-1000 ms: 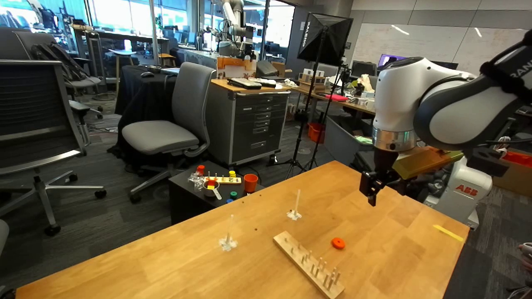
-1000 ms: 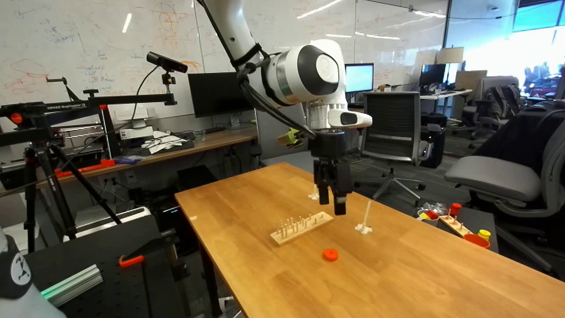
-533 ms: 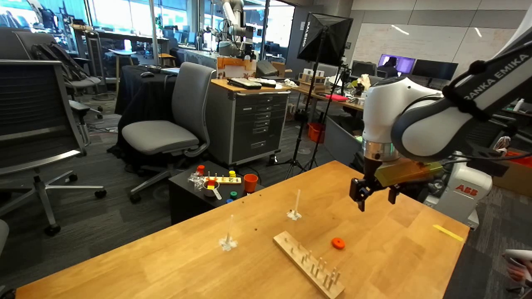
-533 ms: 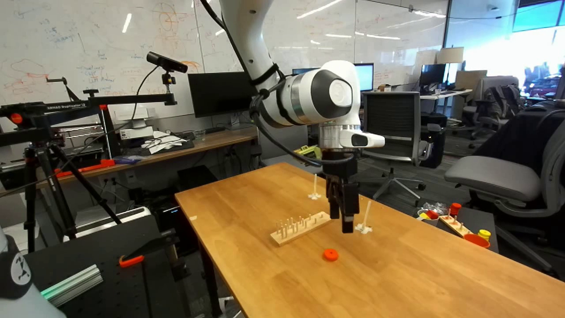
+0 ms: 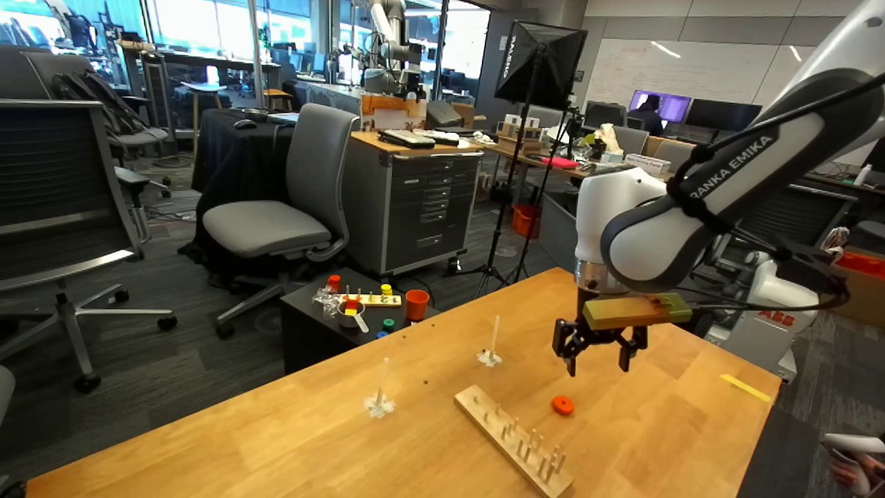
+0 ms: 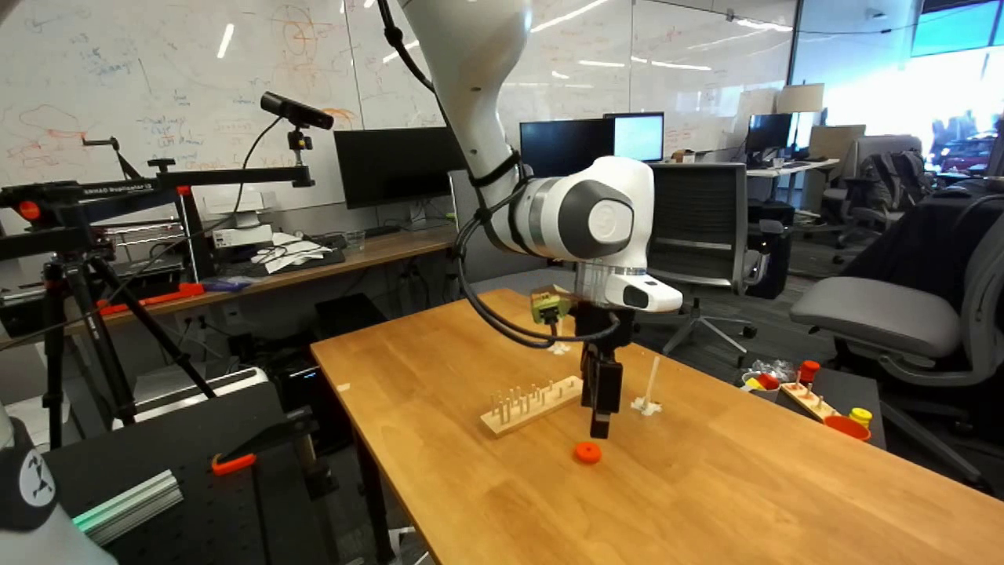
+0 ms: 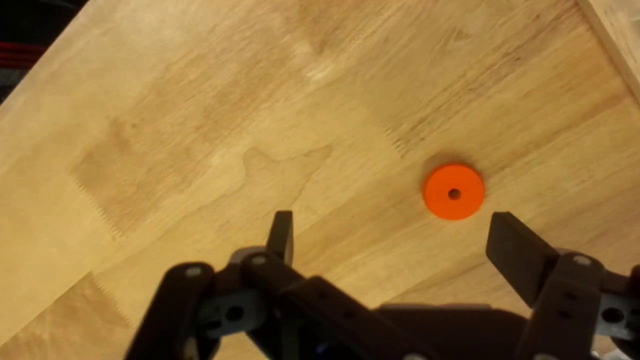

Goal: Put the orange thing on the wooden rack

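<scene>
At the wrist view's upper right, a sliver of rack (image 7: 620,32)

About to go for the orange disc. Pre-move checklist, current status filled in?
1. Gripper open for the pick: ok, jaws apart, holding nothing.
2. Orange disc flat on the table, hole facing up: ok.
3. Disc centred between the fingers: not ok; in the wrist view it lies mostly beyond the tips, towards the finger at picture right.
4. Fingertips down at disc height: not ok; they hang above the table.
5. Wooden rack base down, pegs up: ok in both exterior views.
6. Disc hole fits a peg: cannot tell.
</scene>
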